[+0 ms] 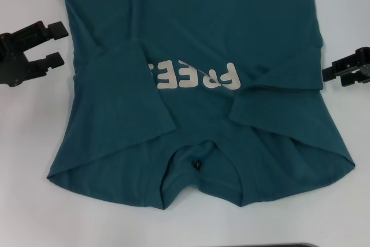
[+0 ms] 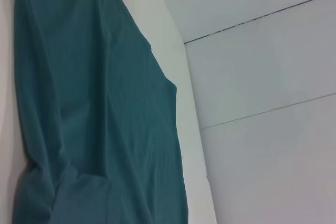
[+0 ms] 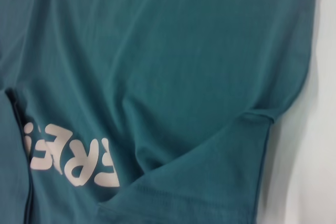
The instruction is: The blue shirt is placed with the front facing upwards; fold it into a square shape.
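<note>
Shirt (image 1: 191, 39) first, since everything else sits around it: it's a dark teal-blue tee spread flat on a white table (image 1: 23, 201), with the collar end toward the robot and the body running off the far edge of the head view. Both short sleeves are flipped inward onto the chest. The sleeve on the robot's left (image 1: 124, 91) covers the end of the off-white block letters (image 1: 196, 76), so only part of the word shows, and it reads upside down from the robot's side. The sleeve on the robot's right (image 1: 272, 108) lies just past the other end of the lettering. The neck opening (image 1: 193, 163) sits in the middle of the near edge, with a small dark tag inside it.

Left gripper (image 1: 55, 44) is off the shirt's left edge, near it but not touching, with its two black fingers spread apart and nothing between them. Right gripper (image 1: 347, 67) hangs just off the shirt's right edge, about level with the letters. It's cut off by the frame, but it's partly open.

Left wrist view just shows the shirt's side edge against the table. Right wrist view looks down on the lettering and the folded right sleeve.
</note>
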